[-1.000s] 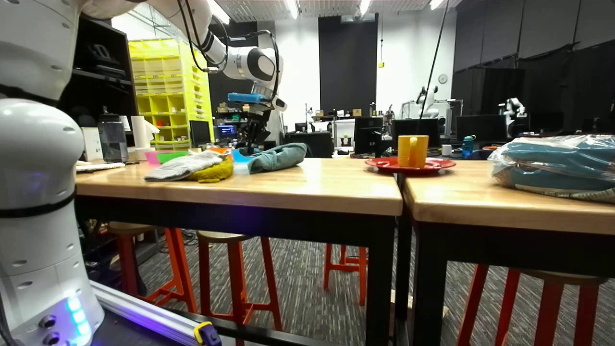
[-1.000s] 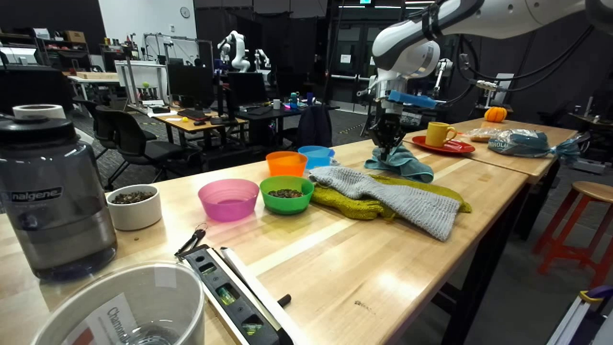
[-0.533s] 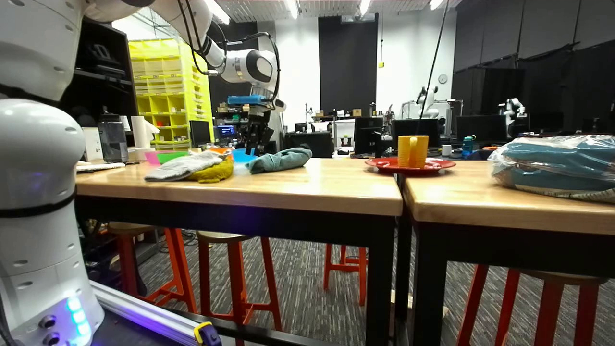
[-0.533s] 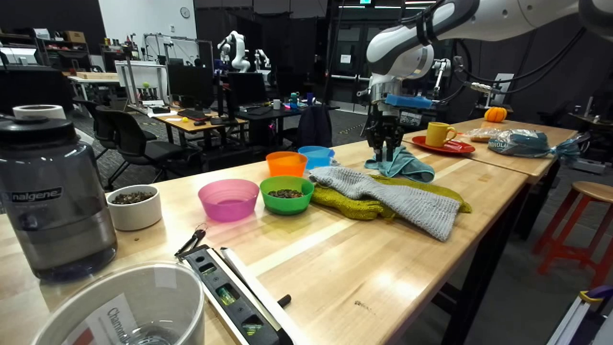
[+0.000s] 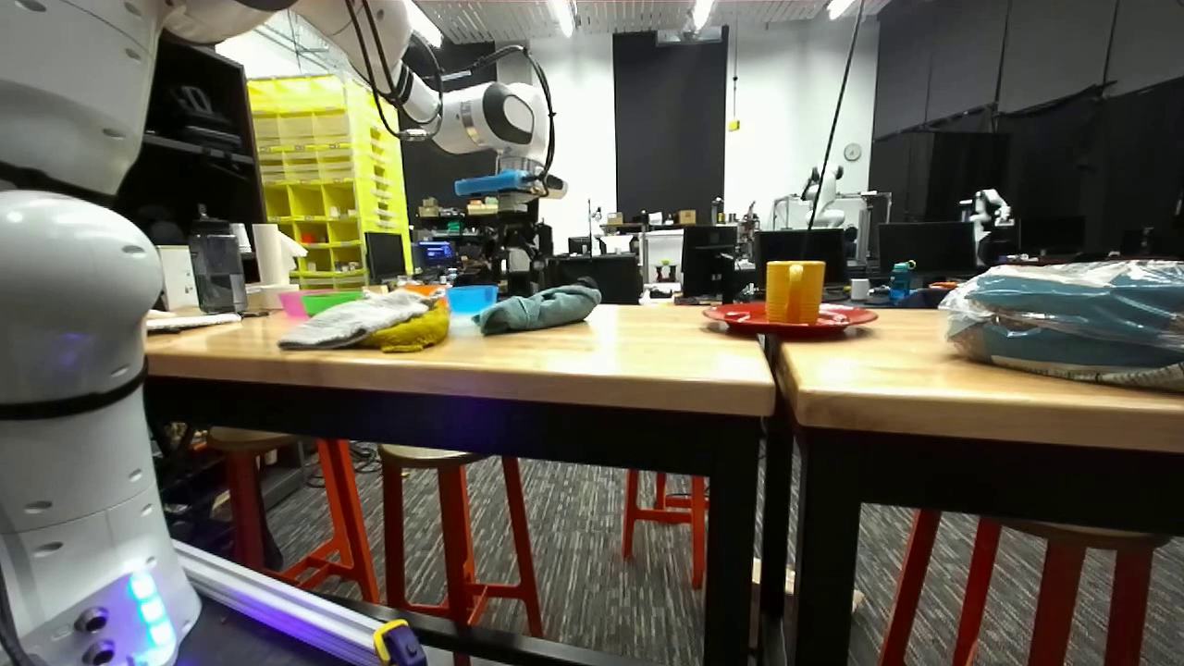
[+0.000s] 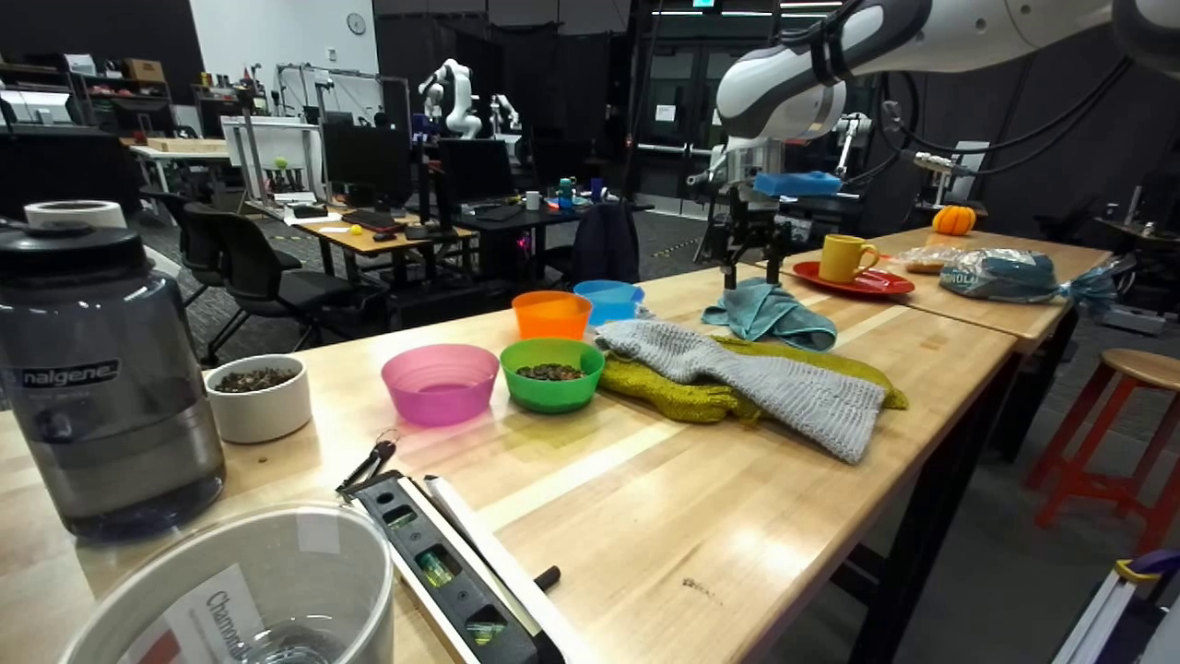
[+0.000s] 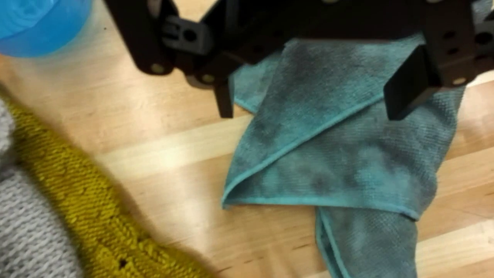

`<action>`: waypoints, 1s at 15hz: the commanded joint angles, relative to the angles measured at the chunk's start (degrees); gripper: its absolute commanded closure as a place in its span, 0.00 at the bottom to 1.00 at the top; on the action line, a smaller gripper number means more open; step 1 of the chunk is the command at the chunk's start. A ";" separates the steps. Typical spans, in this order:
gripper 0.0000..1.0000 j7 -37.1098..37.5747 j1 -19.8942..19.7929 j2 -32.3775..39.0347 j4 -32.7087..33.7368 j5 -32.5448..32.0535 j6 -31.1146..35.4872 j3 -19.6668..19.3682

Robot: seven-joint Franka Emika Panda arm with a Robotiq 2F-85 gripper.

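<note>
Wrist view shows mustard cloth [image 7: 83, 195] and blue bowl [image 7: 54, 33] near teal towel [image 7: 328, 166].

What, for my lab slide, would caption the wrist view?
Open gripper above a folded teal cloth, with a mustard knit, gray knit and blue bowl nearby.

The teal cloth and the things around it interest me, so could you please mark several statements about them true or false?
1. The gripper stands open. True.
2. The teal cloth is spread out completely flat. False: it lies folded over on itself.
3. The yellow mug stands directly on the wooden tabletop. False: it stands on the red plate.
4. The gray knit cloth lies partly over the mustard knit cloth. True.
5. The green bowl holds dark bits. True.
</note>
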 commanded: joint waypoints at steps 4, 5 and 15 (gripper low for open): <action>0.02 -1.72 -1.95 1.92 2.21 -1.29 2.51 -1.05; 0.04 -1.85 -2.20 2.25 2.37 -1.38 2.77 -1.17; 0.91 -2.14 -3.84 7.87 4.89 -1.33 5.12 -1.76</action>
